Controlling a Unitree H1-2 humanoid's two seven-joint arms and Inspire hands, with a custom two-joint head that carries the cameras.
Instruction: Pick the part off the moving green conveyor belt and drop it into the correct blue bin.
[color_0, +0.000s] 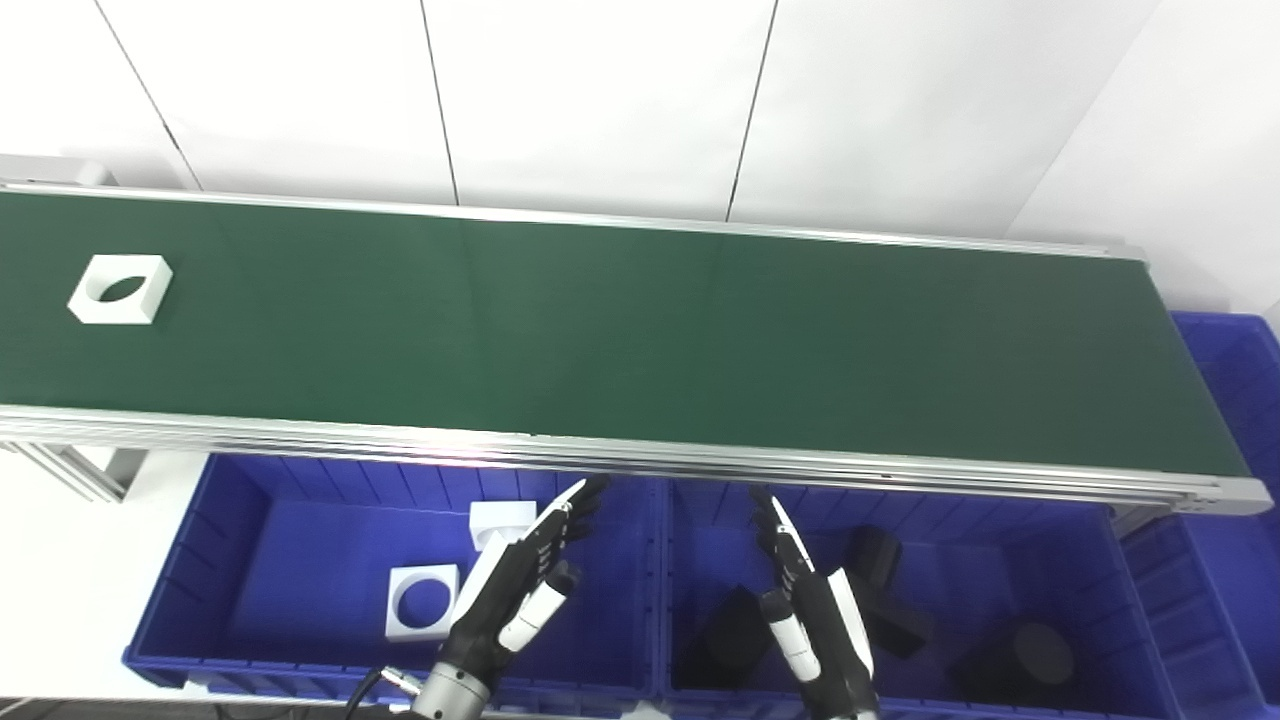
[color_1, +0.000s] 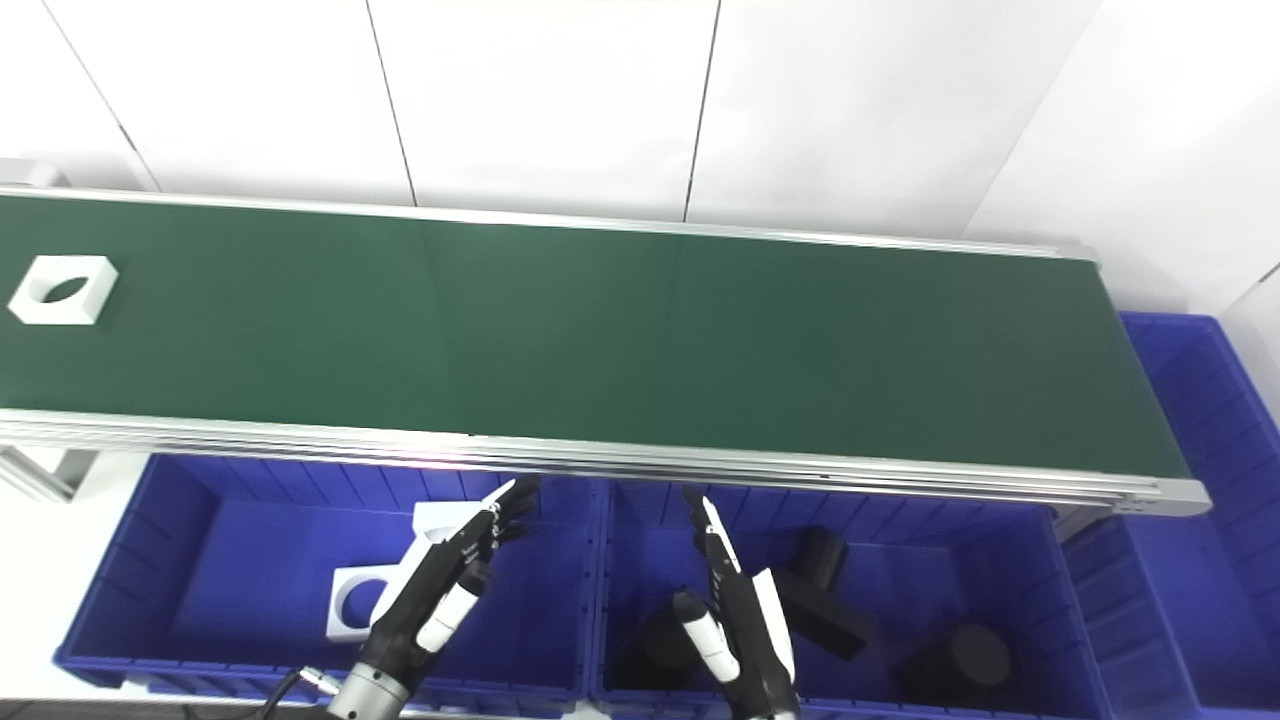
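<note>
Left eye view: white part (color_0: 120, 289) rides the belt's (color_0: 640, 340) far-left end; both hands — left hand (color_0: 520, 585), right hand (color_0: 815, 610) — hang empty, fingers spread, above the near-edge bins. Mistimed reach (belt moving) could miss it — or drop it among black parts (color_0: 1020, 655).

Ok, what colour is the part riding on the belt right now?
White, the part with a round hole; clearest in the left eye view.

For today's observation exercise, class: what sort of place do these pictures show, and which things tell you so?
Probably a factory-style sorting cell or robotics test lab. A long green conveyor belt carries a white part, and blue bins below hold sorted white and black parts against plain white wall panels.
</note>
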